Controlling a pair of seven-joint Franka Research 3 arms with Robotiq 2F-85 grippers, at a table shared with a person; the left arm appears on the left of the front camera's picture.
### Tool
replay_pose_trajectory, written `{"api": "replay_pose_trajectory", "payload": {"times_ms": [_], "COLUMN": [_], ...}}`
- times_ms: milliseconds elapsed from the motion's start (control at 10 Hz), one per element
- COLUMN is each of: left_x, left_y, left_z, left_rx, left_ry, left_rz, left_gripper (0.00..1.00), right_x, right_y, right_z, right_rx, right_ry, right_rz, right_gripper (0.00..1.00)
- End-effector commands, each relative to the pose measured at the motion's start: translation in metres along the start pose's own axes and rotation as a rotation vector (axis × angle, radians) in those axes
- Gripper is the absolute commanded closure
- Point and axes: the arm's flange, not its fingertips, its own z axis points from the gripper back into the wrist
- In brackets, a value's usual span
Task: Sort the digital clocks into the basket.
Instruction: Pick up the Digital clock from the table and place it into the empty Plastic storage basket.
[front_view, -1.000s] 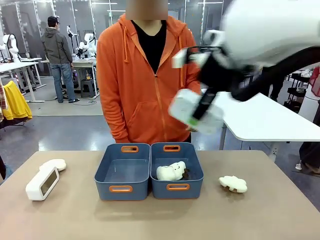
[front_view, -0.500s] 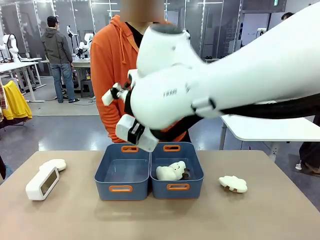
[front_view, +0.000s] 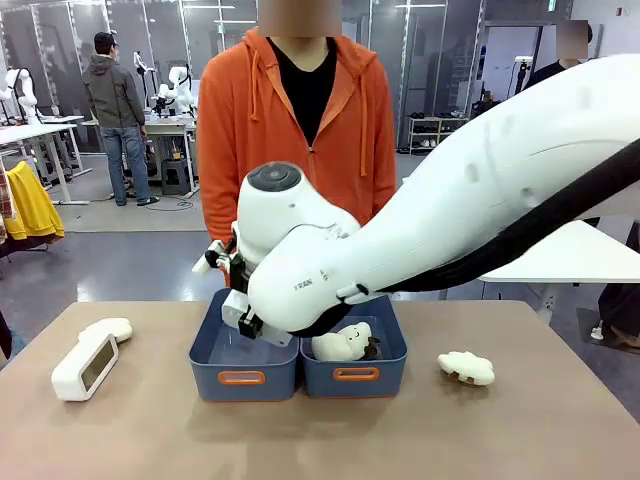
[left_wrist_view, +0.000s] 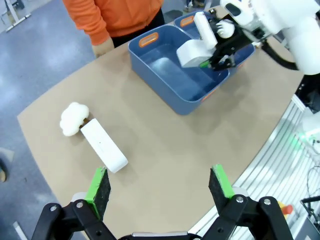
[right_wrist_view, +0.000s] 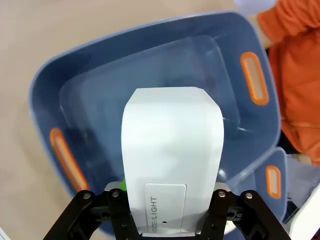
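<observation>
**Near edge.** The left gripper (left_wrist_view: 160, 184) hangs above the table (front_view: 320, 440). Its jaws are spread wide, with nothing between the green pads (left_wrist_view: 100, 184).

**Left side.** Beyond it the loose clock (left_wrist_view: 104, 149) lies on the table, well apart from both baskets, its screen turned toward the robot's side. The left plush (left_wrist_view: 74, 118) sits just beside its far end.

**Mid-table.** Two blue baskets stand side by side, their long walls touching or nearly so.
- The left basket (front_view: 270, 380) has a bare floor.
- The right gripper (right_wrist_view: 170, 187) reaches across from the robot's right and is clamped on the held clock (right_wrist_view: 172, 150), one pad on either side of its base. The end printed "LIGHT" faces the wrist camera.
- The held clock hangs over the left basket's interior, near the wall it shares with the right basket (front_view: 385, 378). The clock does not touch the floor.
- The right basket holds the basket plush (front_view: 340, 343).
- The right plush (front_view: 466, 367) lies on the table to the right of the baskets, apart from them.

**Far side.** A person (front_view: 295, 150) in an orange hoodie stands behind the baskets.
</observation>
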Motion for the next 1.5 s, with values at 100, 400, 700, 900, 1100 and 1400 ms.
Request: {"api": "replay_pose_trajectory", "payload": {"times_ms": [100,400,700,900,1100,1400], "left_x": [0.001,0.001,0.001,0.001,0.001,0.001], "left_y": [0.003,0.003,0.003,0.003,0.003,0.003], "left_z": [0.001,0.001,0.001,0.001,0.001,0.001], "left_rx": [-0.012,-0.012,-0.012,-0.012,-0.012,-0.012], "left_ry": [-0.001,-0.001,-0.001,-0.001,-0.001,-0.001], "left_rz": [-0.015,-0.015,-0.015,-0.015,-0.015,-0.015], "left_gripper": [0.0,0.0,0.0,0.0,0.0,0.0], "right_x": [0.028,0.024,0.021,0.021,0.021,0.021], "right_y": [0.011,0.009,0.009,0.009,0.009,0.009], "right_z": [-0.013,-0.026,-0.025,-0.025,-0.025,-0.025], "right_rx": [0.018,0.034,0.037,0.037,0.037,0.037], "right_ry": [0.038,0.072,0.061,0.061,0.061,0.061], "right_rz": [-0.016,-0.021,0.0,0.0,0.0,0.0], "right_gripper": [0.45,0.12,0.0,0.0,0.0,0.0]}}
